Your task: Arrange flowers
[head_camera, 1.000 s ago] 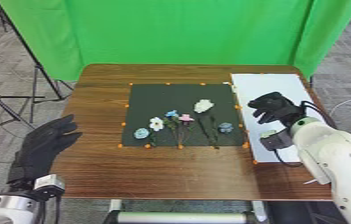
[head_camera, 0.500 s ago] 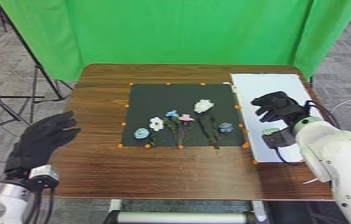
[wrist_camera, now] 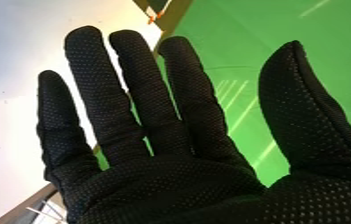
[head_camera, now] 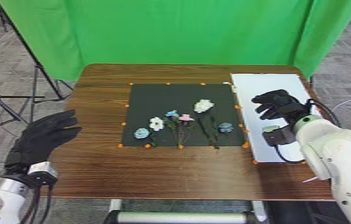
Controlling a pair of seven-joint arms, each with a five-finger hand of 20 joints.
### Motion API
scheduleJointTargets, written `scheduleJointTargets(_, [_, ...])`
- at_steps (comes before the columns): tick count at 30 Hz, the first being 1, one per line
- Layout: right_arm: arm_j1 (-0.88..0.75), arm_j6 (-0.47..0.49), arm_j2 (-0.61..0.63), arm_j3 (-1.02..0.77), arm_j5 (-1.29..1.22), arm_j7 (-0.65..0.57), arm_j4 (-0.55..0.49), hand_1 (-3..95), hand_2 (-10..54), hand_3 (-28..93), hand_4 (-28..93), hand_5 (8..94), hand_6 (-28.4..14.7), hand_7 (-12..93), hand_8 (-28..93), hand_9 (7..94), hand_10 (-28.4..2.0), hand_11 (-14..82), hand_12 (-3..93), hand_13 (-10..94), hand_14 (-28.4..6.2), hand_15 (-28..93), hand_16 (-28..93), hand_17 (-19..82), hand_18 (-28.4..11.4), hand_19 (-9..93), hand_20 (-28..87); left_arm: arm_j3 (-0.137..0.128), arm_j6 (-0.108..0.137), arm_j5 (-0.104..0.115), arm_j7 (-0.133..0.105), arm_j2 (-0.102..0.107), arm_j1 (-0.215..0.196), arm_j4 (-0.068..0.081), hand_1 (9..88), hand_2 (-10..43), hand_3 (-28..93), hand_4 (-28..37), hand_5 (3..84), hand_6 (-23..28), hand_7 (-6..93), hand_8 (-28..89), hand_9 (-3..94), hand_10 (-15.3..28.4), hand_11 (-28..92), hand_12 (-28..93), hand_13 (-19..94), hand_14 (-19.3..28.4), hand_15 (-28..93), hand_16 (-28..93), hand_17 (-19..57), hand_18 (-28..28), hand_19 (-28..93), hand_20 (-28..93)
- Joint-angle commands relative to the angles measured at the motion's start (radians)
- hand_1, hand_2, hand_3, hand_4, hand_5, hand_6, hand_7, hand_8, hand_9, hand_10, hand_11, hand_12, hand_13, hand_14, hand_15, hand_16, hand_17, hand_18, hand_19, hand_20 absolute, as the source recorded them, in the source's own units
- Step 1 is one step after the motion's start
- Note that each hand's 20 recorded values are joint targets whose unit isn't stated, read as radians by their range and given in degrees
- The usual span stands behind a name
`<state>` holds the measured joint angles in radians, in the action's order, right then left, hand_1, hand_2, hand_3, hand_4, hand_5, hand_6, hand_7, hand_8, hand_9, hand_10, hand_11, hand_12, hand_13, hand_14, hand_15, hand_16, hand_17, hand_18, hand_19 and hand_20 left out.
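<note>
Right robot hand [head_camera: 281, 105] is over the white sheet [head_camera: 265, 84], fingers spread and nearly straight, thumb well apart, nothing between them. Left robot hand [head_camera: 38, 140] is at the left edge of the brown wooden surface [head_camera: 154, 175], fingers extended, nothing held. Flowers are all on the dark mat [head_camera: 158, 95], left of the sheet. Left to right: light blue flower [head_camera: 141, 133], white dark-centered flower [head_camera: 156, 124], small blue flower [head_camera: 171, 113], pink flower [head_camera: 186, 118], large white flower [head_camera: 203, 105], gray-blue flower [head_camera: 226, 127]. Large white one is farthest back, its stem running toward the near edge. Small blue and pink heads are side by side. Orange markers [head_camera: 181, 146] line the mat. Green backdrop [head_camera: 189, 30] behind.
</note>
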<state>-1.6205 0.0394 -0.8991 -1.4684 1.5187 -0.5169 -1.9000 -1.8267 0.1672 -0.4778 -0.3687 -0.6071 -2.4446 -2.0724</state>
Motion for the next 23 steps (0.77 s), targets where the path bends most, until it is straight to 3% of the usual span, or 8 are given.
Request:
scheduleJointTargets(1, [-0.004,-0.022,0.000,0.001,0.001,0.007,0.000,17.2,6.1,84,-28,53.0,-3.4,20,-14,57.4,-17.4,19.1,14.7,46,-19.1,51,13,9,-28.4,59,18,-0.009,-0.032,0.001,0.034,0.007,0.017,0.011,26.9,1.5,82,-20.8,39.5,9.1,17.9,-11,33.8,19.0,32,10,22,25.2,61,-13,-11.5,21.6,55,11])
scheduleJointTargets(8, [0.001,-0.022,-0.003,0.002,-0.005,0.015,0.006,17.1,6.1,84,-28,52.9,-3.3,20,-14,57.3,-17.4,19.2,14.7,46,-19.0,51,13,9,-28.4,59,18,-0.011,-0.028,0.008,0.026,0.008,0.008,0.007,26.8,1.5,82,-20.8,39.7,9.3,17.6,-11,33.9,19.0,32,10,22,25.4,61,-13,-11.5,21.7,55,11])
scheduleJointTargets(11, [-0.001,-0.059,-0.001,0.004,-0.039,0.048,0.012,17.0,6.1,84,-28,52.5,-3.3,19,-14,56.3,-17.2,18.5,14.5,45,-19.2,50,12,8,-28.4,58,18,-0.005,-0.023,0.012,0.013,0.009,0.006,0.005,26.8,1.5,82,-20.8,39.7,9.3,17.7,-11,33.9,19.1,32,10,22,25.4,61,-13,-11.5,21.8,56,10])
scheduleJointTargets(23, [-0.009,-0.207,0.022,0.026,-0.159,0.181,0.035,16.0,6.2,85,-28,49.0,-2.8,19,-14,51.4,-15.2,16.1,14.0,42,-19.1,42,12,5,-26.9,54,14,0.003,-0.015,0.015,0.000,0.011,0.001,0.003,26.8,1.5,82,-20.9,39.7,9.4,17.5,-11,34.0,19.2,32,10,22,25.3,61,-13,-11.6,21.7,56,10])
